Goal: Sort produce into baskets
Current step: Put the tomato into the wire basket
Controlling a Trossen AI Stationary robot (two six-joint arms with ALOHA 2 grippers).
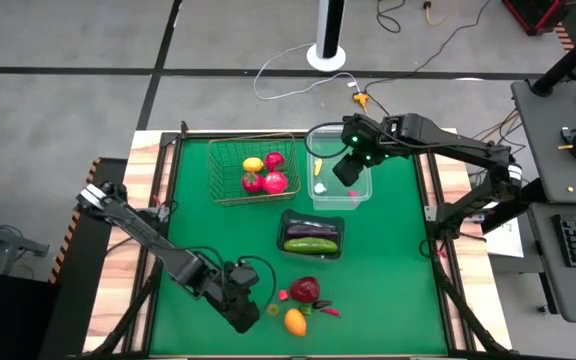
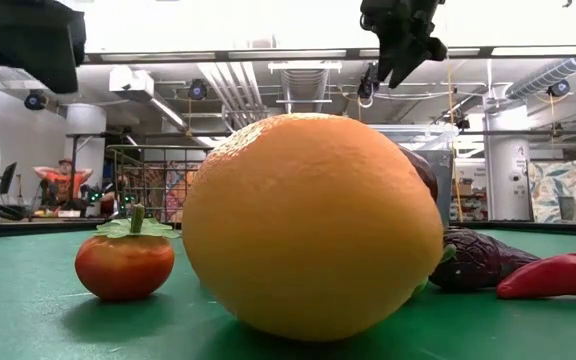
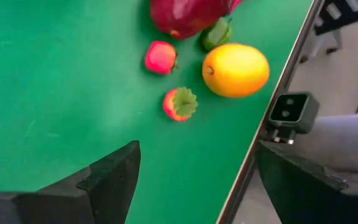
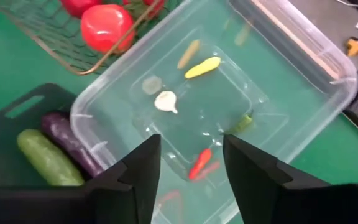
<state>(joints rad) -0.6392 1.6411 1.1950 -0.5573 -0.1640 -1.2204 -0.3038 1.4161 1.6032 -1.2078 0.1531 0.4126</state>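
Left dark six-joint arm runs low from the table's left edge toward the near edge, elbow bent, its two-finger left gripper (image 1: 245, 310) hovering well above the surface, fingers (image 3: 114, 171) spread wide, nothing between them. Right dark six-joint arm reaches in from the far right, raised, wrist angled down. Right gripper (image 1: 348, 170) hangs with fingers (image 4: 142, 168) parted, empty.

Wire basket (image 1: 236, 172) looks metal; tub (image 4: 303, 87) clear smooth plastic; tray (image 1: 290, 222) dark glossy; table (image 1: 398, 280) matt green cloth, wood edges; orange (image 2: 313, 225) finely pitted.
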